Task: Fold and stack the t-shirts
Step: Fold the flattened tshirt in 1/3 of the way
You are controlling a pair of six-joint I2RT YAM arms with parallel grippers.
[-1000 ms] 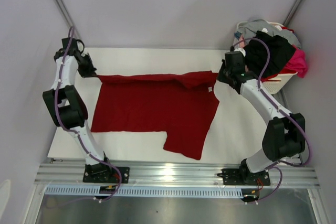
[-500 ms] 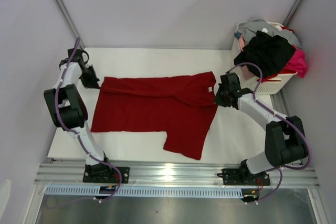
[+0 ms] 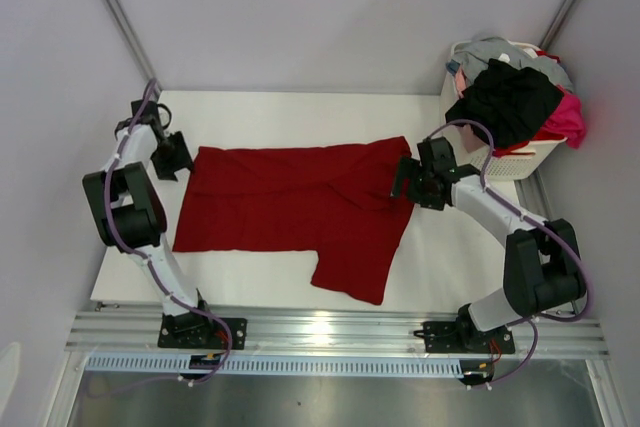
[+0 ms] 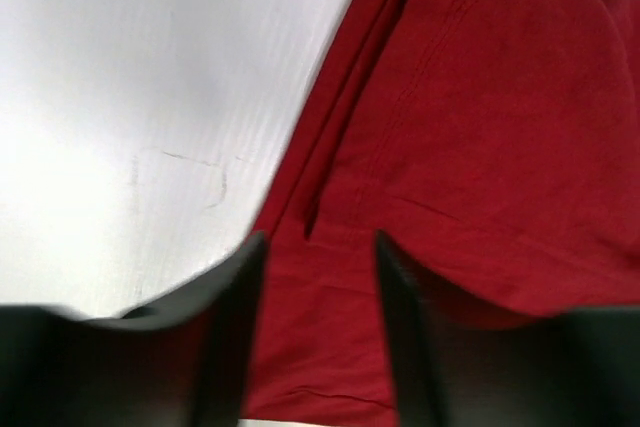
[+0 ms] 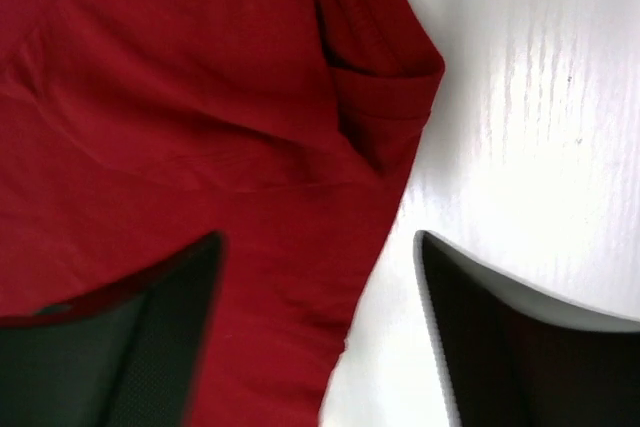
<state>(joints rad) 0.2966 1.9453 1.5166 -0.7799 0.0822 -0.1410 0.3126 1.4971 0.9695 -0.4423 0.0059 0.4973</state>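
1 soft, creased dark red tee (image 3: 290, 202), flat

Your left arm (image 3: 165, 272) and right arm (image 3: 490, 197) match: white tube links joined by bulky black joint housings. A purple cable (image 3: 468, 124) trails along each. Black plates (image 3: 200, 332) sit under both bases. The left claw (image 4: 315, 242) and right claw (image 5: 318, 247) have matte black fingers (image 5: 120, 347), finely dotted.

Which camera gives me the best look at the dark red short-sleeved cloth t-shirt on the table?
Top external: the whole dark red short-sleeved cloth t-shirt is in frame, spread out with one sleeve toward the near edge. The left wrist view shows only a creased edge patch; the right wrist view only a folded corner.
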